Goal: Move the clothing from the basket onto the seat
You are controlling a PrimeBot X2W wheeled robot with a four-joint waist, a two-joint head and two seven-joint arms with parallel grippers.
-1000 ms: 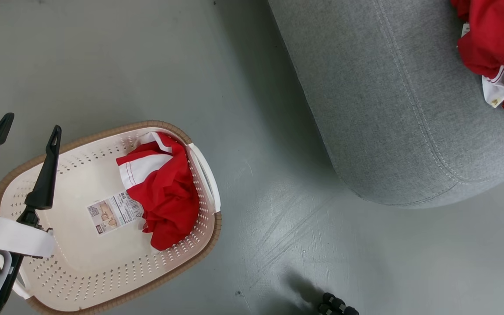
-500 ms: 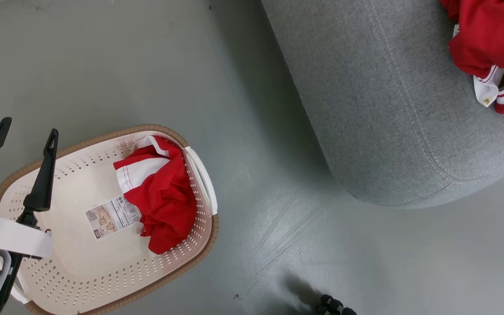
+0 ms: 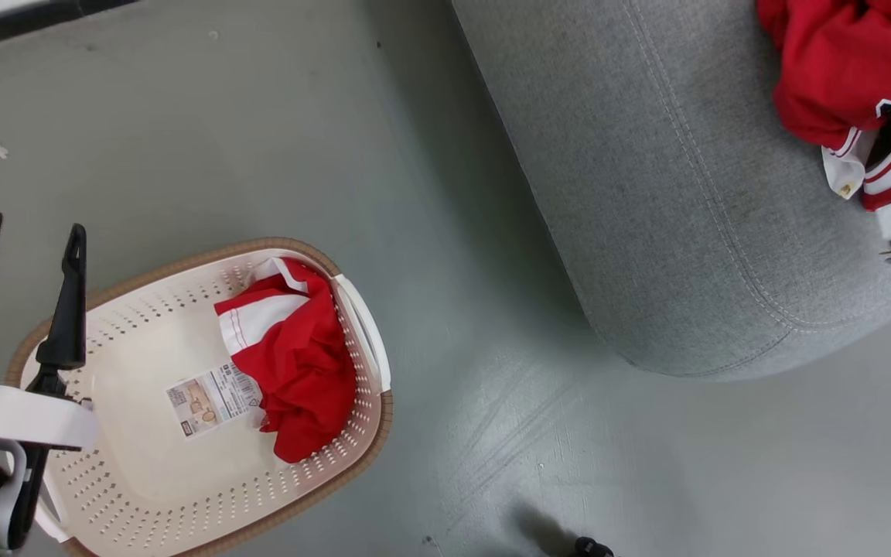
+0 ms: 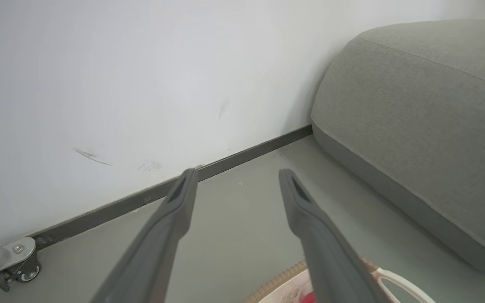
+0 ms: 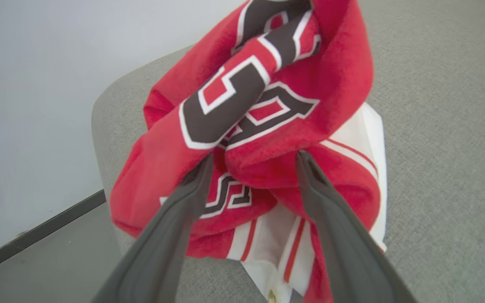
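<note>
Grey floor (image 3: 260,116), scuffed white wall (image 4: 99,63), dark baseboard (image 4: 246,153).

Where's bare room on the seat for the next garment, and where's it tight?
Free: the wide grey stretch of the seat between its floor-side edge and the jersey. Crowded: the right end, where the open right gripper straddles the bunched jersey. The basket floor left of the red garment is bare too.
</note>
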